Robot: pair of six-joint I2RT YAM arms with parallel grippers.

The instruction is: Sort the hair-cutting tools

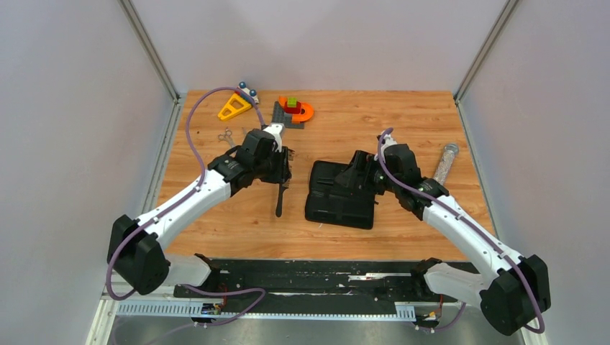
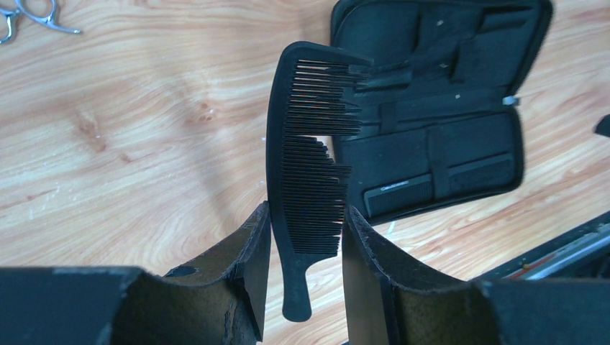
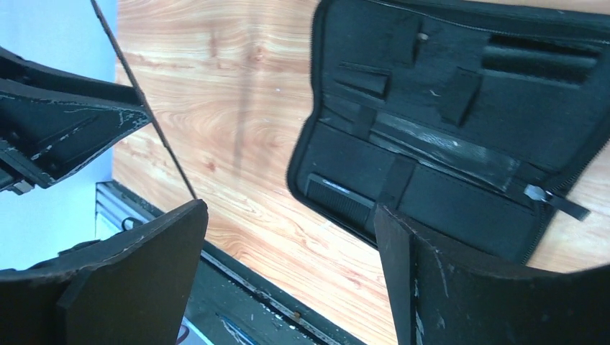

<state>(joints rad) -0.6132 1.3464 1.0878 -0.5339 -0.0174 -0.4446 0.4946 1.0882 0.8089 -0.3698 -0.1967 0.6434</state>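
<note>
A long black comb [image 2: 306, 165] hangs lengthwise between my left gripper's fingers, handle end toward the table's near edge. My left gripper [image 2: 306, 212] is shut on the comb across its width and stands just left of the open black zip case [image 1: 338, 194]. From above, the comb [image 1: 279, 198] sticks out below the left gripper [image 1: 284, 164]. Silver ring-handled scissors [image 1: 226, 136] lie on the wood behind the left arm. My right gripper [image 3: 289, 208] is open and holds nothing. It hovers over the case's [image 3: 460, 108] upper right part, seen from above as the right gripper [image 1: 357, 171].
Colourful toy blocks [image 1: 235, 106] and a second block pile [image 1: 295, 109] sit at the back left. A clear glittery tube [image 1: 446, 162] lies by the right wall. Grey walls close in both sides. A black rail [image 1: 302, 277] runs along the near edge.
</note>
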